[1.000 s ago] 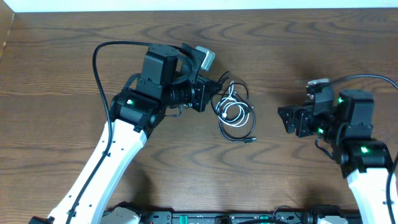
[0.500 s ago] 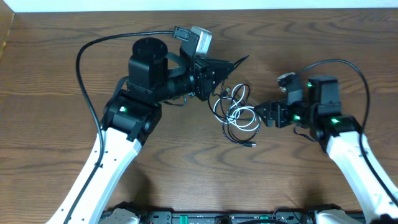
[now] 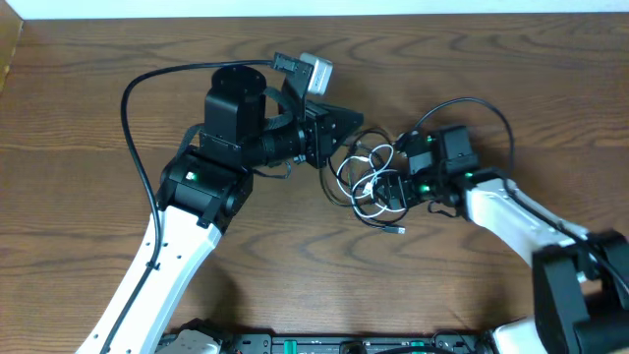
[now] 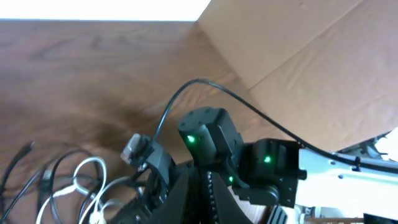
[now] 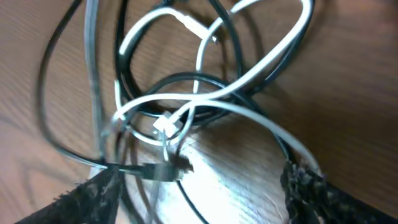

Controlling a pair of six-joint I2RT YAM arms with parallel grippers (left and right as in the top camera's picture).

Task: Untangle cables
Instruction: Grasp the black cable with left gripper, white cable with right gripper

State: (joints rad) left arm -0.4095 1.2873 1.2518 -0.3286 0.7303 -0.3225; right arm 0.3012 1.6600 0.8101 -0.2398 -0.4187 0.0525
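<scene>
The cables (image 3: 366, 177) lie as one loose tangle of a white cord and black cords on the wooden table, between the two arms. A black plug end (image 3: 398, 229) sticks out at the tangle's near side. My left gripper (image 3: 354, 123) is shut and hovers at the tangle's far left edge; it holds a black cord up off the table. My right gripper (image 3: 385, 192) is open and low over the tangle's right side. In the right wrist view its fingers (image 5: 93, 193) straddle the white cord (image 5: 273, 43) and black cords (image 5: 180, 81).
A cardboard wall (image 4: 311, 56) stands beyond the right arm (image 4: 217, 140), and a box edge (image 3: 8, 49) shows at the far left of the table. The left arm's thick black cable (image 3: 133, 98) arcs over the table.
My right gripper has moved left onto the tangle, and its arm has stretched out. My left gripper has risen a little. The tangle has shifted slightly.
</scene>
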